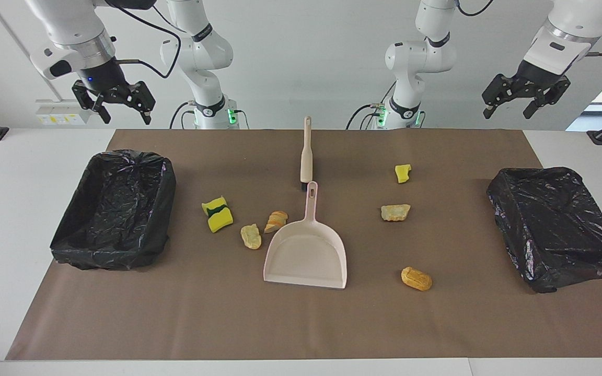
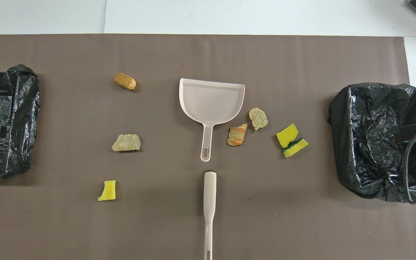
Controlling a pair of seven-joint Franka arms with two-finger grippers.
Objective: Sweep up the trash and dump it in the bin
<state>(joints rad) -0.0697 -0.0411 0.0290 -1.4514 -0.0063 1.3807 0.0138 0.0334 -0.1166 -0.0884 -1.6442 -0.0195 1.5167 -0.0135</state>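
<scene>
Lying scattered on the brown mat (image 1: 123, 324), seven scraps of trash (image 1: 217, 214) are seen around the dustpan (image 1: 306, 256), with a brush (image 1: 306, 151) nearer the robots. A bin (image 1: 115, 209) is set at each end. The left gripper (image 1: 507, 104) and right gripper (image 1: 119, 107) are held high, fingers apart, nothing gripped.

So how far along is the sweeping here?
Nothing done yet. All seven scraps of trash lie on the mat, none in the dustpan or either bin. Nothing in hand: the brush lies untouched, and the left gripper and right gripper hang open in the air. Sweeping and dumping are both left.
</scene>
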